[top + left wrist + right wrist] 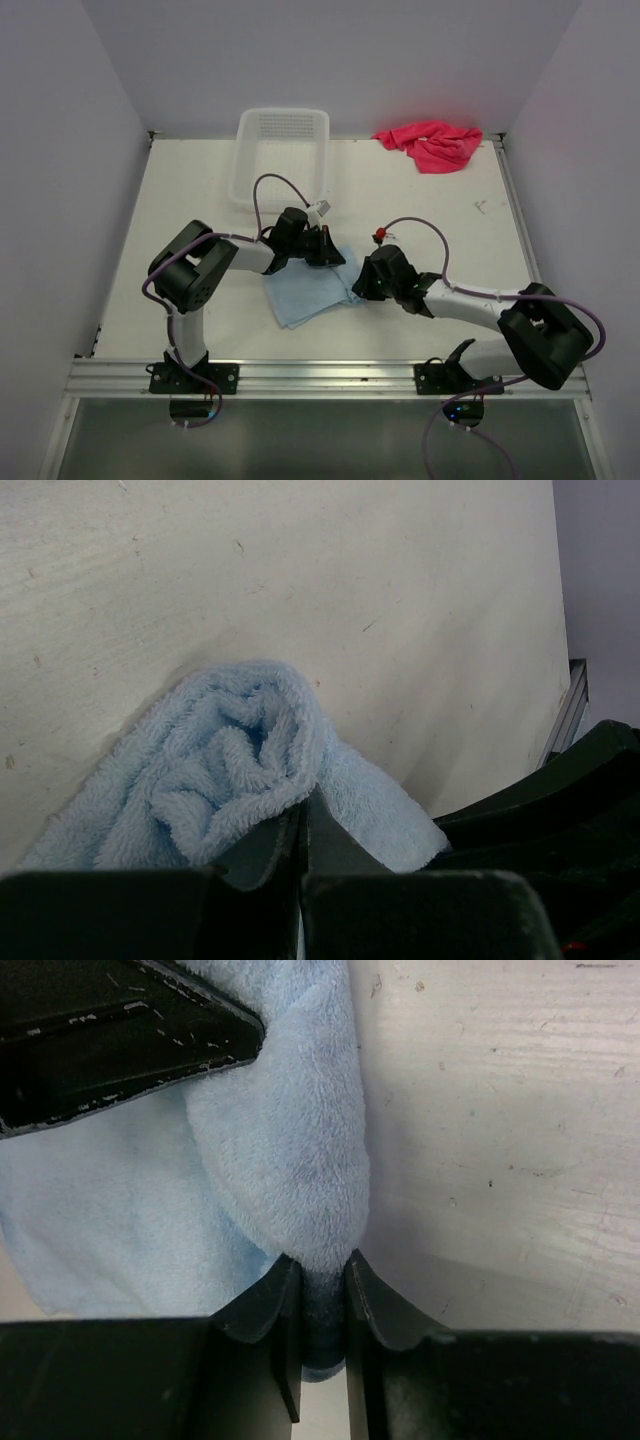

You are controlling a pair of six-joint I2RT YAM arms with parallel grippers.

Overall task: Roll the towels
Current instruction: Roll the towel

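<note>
Blue towel (305, 292) lies mid-table, close to the front rail, between the two arms. Left of it, the left arm reaches across the table. White mesh basket (243, 170) stands at the back, just beyond the left gripper (332, 256), which is clamped on a bunched fold at the blue towel's far edge. Right gripper (360, 287) pinches the right-hand edge, cloth squeezed between its fingers. Back right corner: pink towel (432, 143), crumpled, well apart, with open tabletop in front of it.

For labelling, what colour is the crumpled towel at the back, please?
The towel is pink-red; top external view.
</note>
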